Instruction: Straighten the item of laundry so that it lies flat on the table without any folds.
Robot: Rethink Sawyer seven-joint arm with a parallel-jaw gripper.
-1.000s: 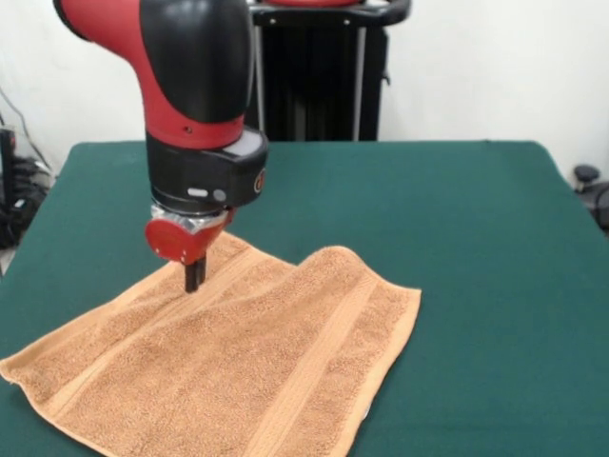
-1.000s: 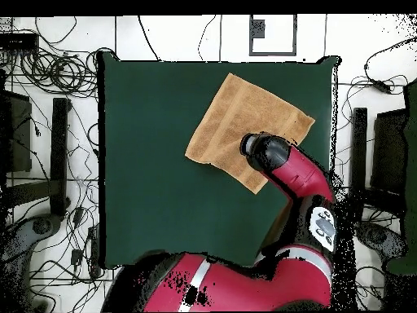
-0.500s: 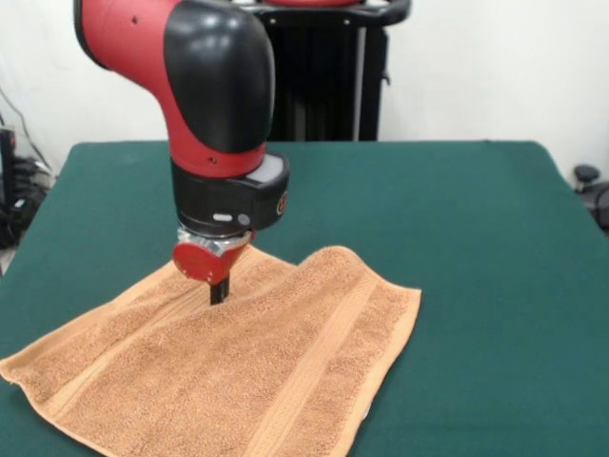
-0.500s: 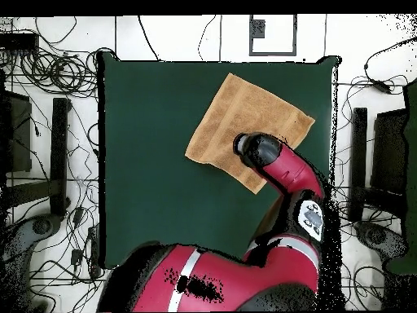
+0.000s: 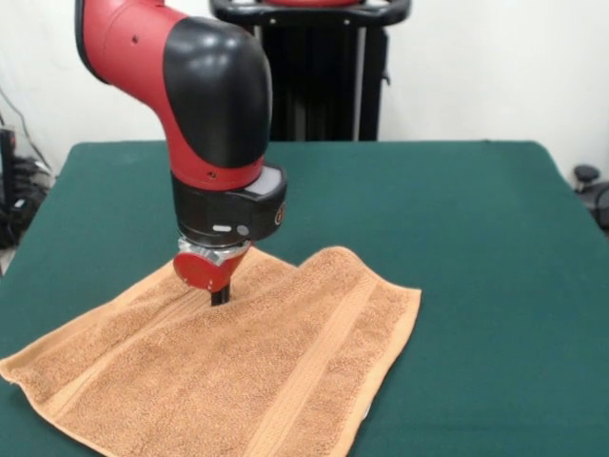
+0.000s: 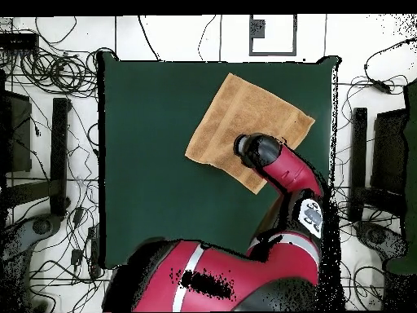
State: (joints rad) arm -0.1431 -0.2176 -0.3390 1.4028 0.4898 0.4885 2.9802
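Pressing down from above, the end effector (image 5: 220, 297) has its dark tip on the towel (image 5: 238, 362), near the towel's far edge. From the front it looks like one thin dark stub, so I cannot tell if it is clenched or released. From overhead, the arm (image 6: 281, 167) covers it.

The towel lies spread out on the green counter (image 5: 457, 219). From the front it sits at the near left part. From overhead it sits near the top right corner, turned like a diamond. Two woven bands run across it. A low bump shows along its far edge, just right of the end effector.

The big red and black arm hangs over the towel and hides part of it. A black stand (image 5: 319, 71) is behind the counter. Many wires (image 6: 49, 73) lie on the floor around the counter.
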